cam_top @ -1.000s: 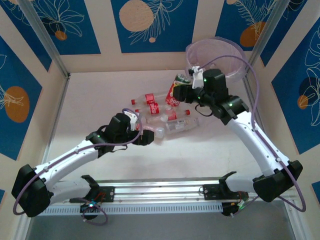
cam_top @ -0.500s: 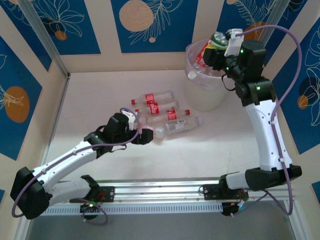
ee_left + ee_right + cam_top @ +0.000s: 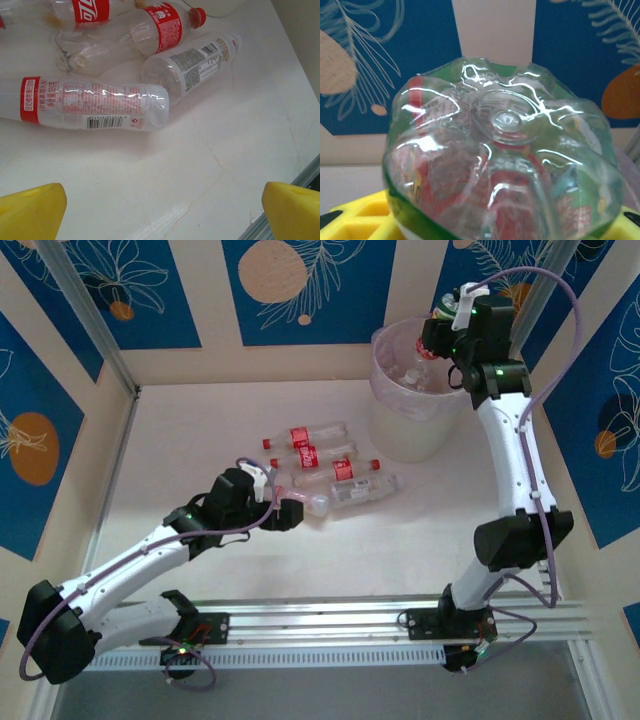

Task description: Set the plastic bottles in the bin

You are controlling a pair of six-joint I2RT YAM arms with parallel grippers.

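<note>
The right gripper [image 3: 440,338] was clamped on a clear bottle [image 3: 502,150] with a green-and-red label, held over the bin [image 3: 400,435] at the table's [image 3: 200,430] 1 o'clock corner. The left gripper [image 3: 287,512], fingers spread wide and empty, hovered at 7 o'clock of the loose bottles [image 3: 322,462] lying near the table's middle.

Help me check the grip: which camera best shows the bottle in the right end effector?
Right wrist: the held bottle sits close up, clear base and red-green label between yellow fingers. Top external gives a small glimpse of it at the right end effector above the bin. Left wrist faces other bottles on the table.
</note>
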